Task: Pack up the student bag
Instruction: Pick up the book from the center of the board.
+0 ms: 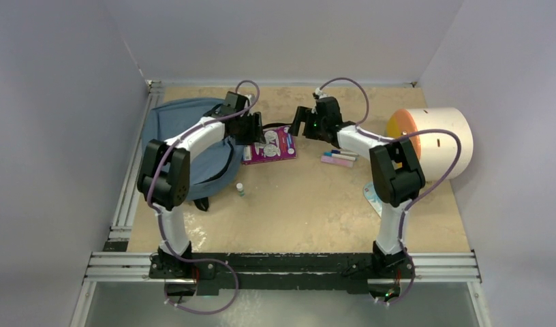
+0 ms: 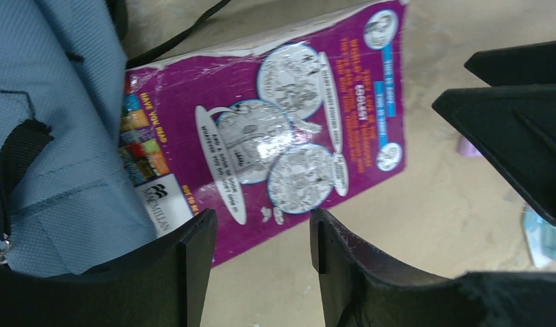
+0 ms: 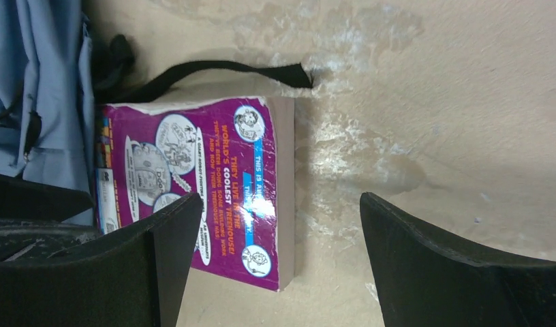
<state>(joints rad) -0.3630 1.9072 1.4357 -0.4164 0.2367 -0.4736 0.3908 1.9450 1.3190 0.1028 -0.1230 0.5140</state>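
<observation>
So the student bag (image 1: 174, 121) is slumped in the upper left of the top view, on a scuffed tan tabletop (image 1: 309, 204) boxed in by plain pale walls. Right beside it, touching, lies a purple book (image 1: 272, 144). Left jaws hang released over the book, gripping nothing. Right jaws are spread wide and empty too. Further right there are some markers (image 1: 338, 158) and a white cylinder (image 1: 442, 139), and a tiny bottle (image 1: 240, 189) sits lower down. Both wrist views show the black strap (image 3: 214, 71) running behind the book.
</observation>
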